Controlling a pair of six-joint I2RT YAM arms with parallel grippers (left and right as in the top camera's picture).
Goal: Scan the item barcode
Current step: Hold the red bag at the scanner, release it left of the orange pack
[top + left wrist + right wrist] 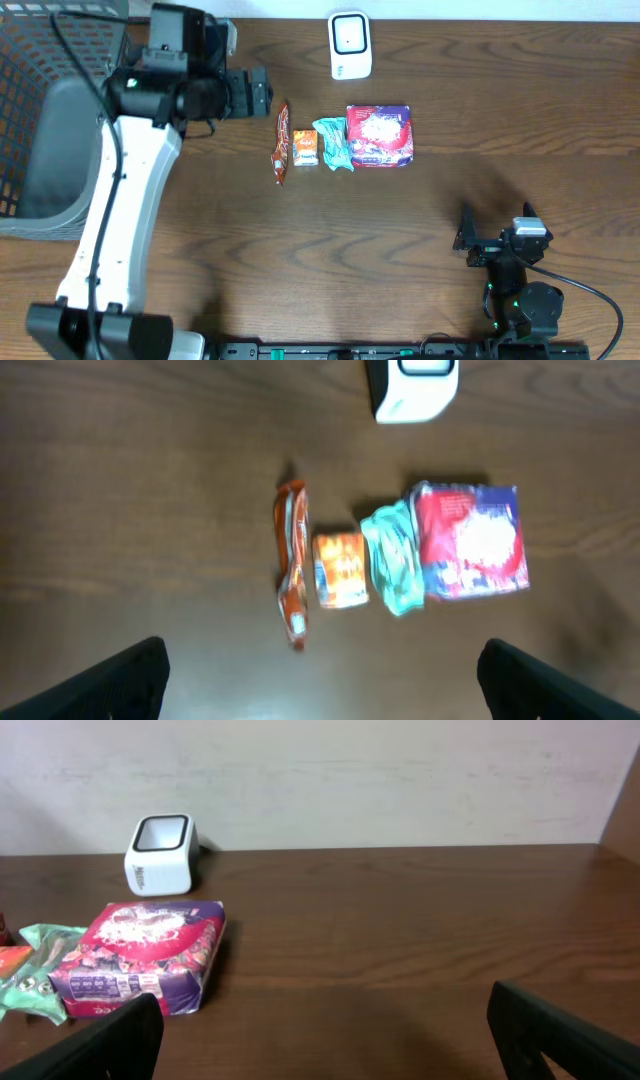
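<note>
Your left hand (262, 92) is in the upper left of the overhead frame, beside the grey mesh basket (30, 90). Its fingers (110, 685) are spread wide apart and grip nothing (in its wrist view they frame the bottom corners, with bare desk (300, 260) between them). Your right hand (497, 215) is low on the right side of the overhead frame, well apart from the goods, and its fingers (560, 1040) are just as wide apart and empty.

The items lie in a row on the desk, upper middle of the overhead frame. From left to right they are a long red-orange stick packet (282, 142), a small orange packet (306, 148), a crumpled teal wrapper (333, 143) and a purple-and-red box (380, 135). The last three sit just beside one another. The white scanner (350, 45) stands above the row, near the top edge of the frame.
</note>
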